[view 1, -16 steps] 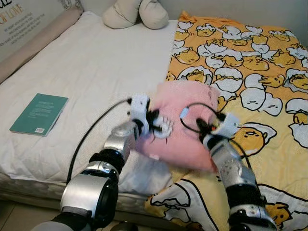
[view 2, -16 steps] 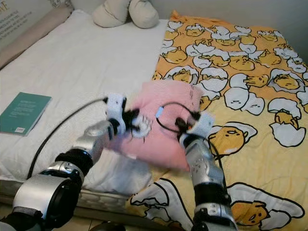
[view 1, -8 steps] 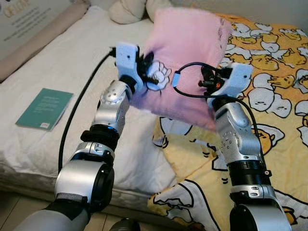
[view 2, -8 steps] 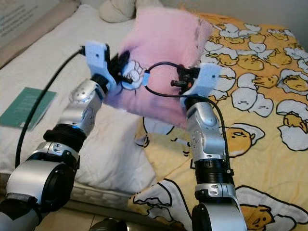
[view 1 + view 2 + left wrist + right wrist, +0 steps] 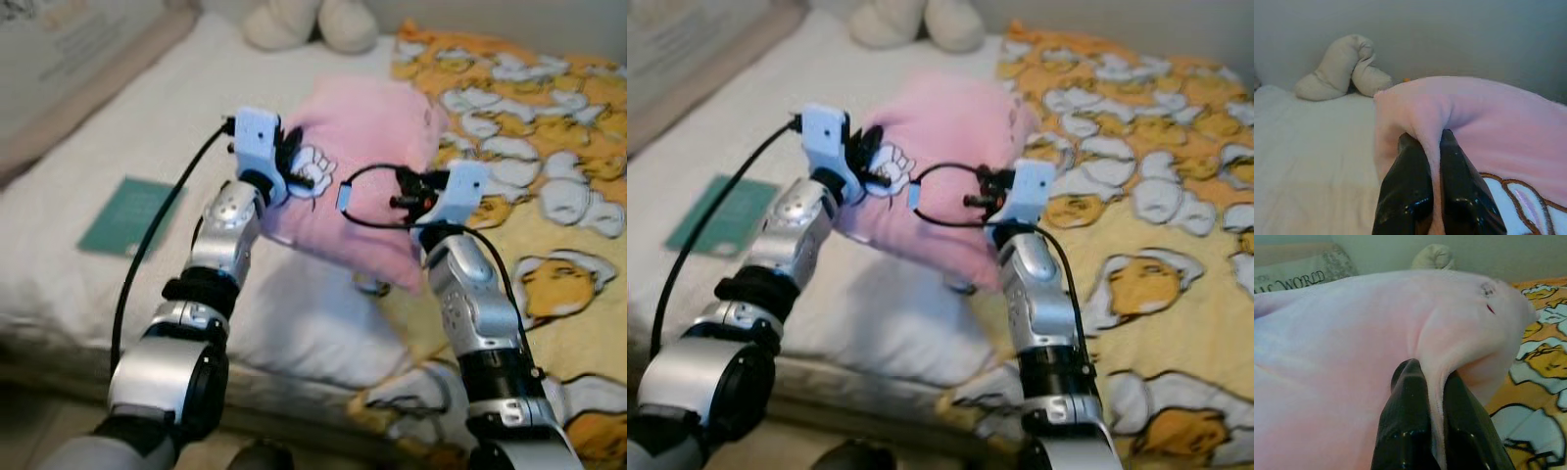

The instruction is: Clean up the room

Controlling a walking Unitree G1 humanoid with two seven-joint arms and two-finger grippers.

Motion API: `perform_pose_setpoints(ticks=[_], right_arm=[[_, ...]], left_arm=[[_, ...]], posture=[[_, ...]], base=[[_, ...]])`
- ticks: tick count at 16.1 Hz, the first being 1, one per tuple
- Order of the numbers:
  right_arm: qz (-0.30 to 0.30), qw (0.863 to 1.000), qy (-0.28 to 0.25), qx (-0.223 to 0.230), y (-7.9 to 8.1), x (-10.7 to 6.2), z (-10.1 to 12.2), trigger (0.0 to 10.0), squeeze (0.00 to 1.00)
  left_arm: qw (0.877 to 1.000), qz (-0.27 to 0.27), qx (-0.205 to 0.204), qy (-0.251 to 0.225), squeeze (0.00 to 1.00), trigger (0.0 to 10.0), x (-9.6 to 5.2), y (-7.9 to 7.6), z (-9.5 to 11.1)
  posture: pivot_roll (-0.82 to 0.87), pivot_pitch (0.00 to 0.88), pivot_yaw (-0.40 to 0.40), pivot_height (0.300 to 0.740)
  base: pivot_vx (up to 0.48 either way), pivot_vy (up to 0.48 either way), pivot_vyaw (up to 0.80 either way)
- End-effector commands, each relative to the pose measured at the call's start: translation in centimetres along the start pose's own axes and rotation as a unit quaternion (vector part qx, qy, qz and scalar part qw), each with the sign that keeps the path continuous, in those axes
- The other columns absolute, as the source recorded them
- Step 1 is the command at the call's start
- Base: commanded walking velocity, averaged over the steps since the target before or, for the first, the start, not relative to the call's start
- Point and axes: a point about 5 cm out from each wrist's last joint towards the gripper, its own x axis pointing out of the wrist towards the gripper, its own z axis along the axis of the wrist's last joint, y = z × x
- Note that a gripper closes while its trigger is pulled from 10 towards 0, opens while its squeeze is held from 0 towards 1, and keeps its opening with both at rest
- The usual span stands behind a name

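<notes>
You are pinching a fold of the pink pillow (image 5: 367, 147) in each gripper: the left gripper (image 5: 1431, 147) is clamping one edge, the right gripper (image 5: 1433, 377) the opposite edge. The pillow is hanging between them above the bed (image 5: 137, 127), near the yellow blanket (image 5: 549, 196). It looks light, soft and saggy, so you are best gripping deep folds at the corners.
</notes>
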Motion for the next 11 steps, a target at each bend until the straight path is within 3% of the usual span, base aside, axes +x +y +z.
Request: perform_pose_setpoints(ticks=[1,4,11], right_arm=[[-0.024,1.0,-0.003,-0.014,-1.4,-0.3,0.0,10.0,0.0],[-0.025,0.999,0.002,-0.03,-1.7,-0.3,-0.1,10.0,0.0],[-0.021,0.999,0.001,-0.048,-1.7,-0.2,0.0,10.0,0.0]], left_arm=[[0.999,0.012,-0.009,-0.03,0.0,10.0,0.3,0.1,1.2],[0.999,0.029,0.015,-0.005,0.0,10.0,-0.1,0.6,0.0],[0.998,0.047,0.045,-0.013,0.0,10.0,-0.2,0.8,0.3]], posture=[[-0.05,0.0,0.0,0.74],[-0.05,0.0,-0.004,0.74],[-0.05,0.0,-0.003,0.74]], base=[[0.0,0.48,0.0],[0.0,0.48,0.0],[0.0,0.48,0.0]])
